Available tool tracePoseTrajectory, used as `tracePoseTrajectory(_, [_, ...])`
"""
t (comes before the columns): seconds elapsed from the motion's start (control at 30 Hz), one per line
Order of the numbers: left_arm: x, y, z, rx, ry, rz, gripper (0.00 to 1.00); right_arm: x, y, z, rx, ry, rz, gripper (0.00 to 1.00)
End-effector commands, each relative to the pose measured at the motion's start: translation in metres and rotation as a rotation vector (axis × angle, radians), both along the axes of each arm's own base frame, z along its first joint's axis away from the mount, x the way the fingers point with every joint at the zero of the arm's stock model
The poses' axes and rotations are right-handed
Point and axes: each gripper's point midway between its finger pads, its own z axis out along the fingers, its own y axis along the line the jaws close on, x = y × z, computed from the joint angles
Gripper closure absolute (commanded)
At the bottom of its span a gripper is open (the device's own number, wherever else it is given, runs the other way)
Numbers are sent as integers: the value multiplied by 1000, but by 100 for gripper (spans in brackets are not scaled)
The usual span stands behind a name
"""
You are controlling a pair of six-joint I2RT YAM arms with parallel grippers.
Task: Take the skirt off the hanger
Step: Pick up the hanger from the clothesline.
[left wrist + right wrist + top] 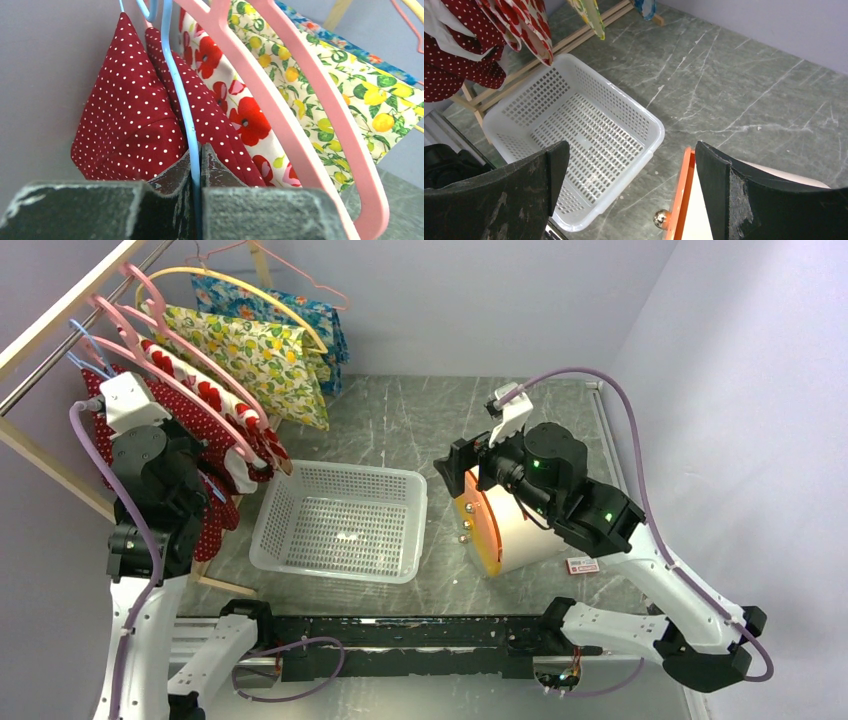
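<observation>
My left gripper [196, 165] is pinching down narrow on the blue hanger [180, 100]; the wire is running straight up between my jaws. The red dotted skirt [125, 120] is draping over that hanger, most of it bunching to the left of my fingers and a fold falling just right of them. So the skirt isn't off yet, and I'm guessing this is the one I'm meant to strip.

Here's what's worrying me. I'm gripping bare wire, not cloth, and thin wire could twist or slide in my pads if I tug. Just right of my fingers the poppy print skirt [240, 115] is pressing against the red one, with a pink hanger [300, 115] crossing in front of it. If I pull sideways, I could be dragging those neighbours along or snagging hooks on the rail. The lemon print skirt [350, 85] is hanging further right, probably safe.

The white basket [268, 510] is sitting below and to the right of my left gripper, apart from it.

My right gripper [631, 150] is hanging wide open with nothing in it, just right of the basket with an orange and white box [681, 190] right under it. It's well away from the skirt, so one-handed pulling might just swing the hanger.
</observation>
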Motion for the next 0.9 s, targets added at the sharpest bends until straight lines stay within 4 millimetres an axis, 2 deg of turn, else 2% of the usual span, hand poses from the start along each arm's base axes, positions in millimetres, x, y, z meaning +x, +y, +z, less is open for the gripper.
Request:
tracePoseTrajectory(0.0, [2,-17,34,-53,-149,-108,93,-3,2,9,3,-33,26,0])
tracePoseTrajectory(0.1, [-3,-22,34,-57,-158,-142,93,-2,2,5,-19,-47,36,0])
tracePoseTrajectory(0.27, [-20,-32,50,-46,-229,-213,93,-9,20,-9,-70,-18,149,0])
tracePoseTrajectory(0.37, [-24,-42,57,-56,-252,-273,93,-15,27,-19,-62,2,195,0])
tracePoseTrajectory(0.5, [-31,-56,68,-74,-252,-357,93,-21,35,-14,-17,5,237,0])
tracePoseTrajectory(0.6, [-46,-64,73,-117,-279,-402,93,-26,44,-12,9,15,281,0])
tracePoseTrajectory(0.7, [-60,-66,79,-156,-295,-419,93,-37,63,-3,84,24,377,0])
tracePoseTrajectory(0.8, [-70,-65,74,-233,-274,-404,93,-44,89,3,160,32,460,0])
tracePoseTrajectory(0.87, [-72,-65,70,-256,-257,-397,93,-44,106,3,187,51,448,0])
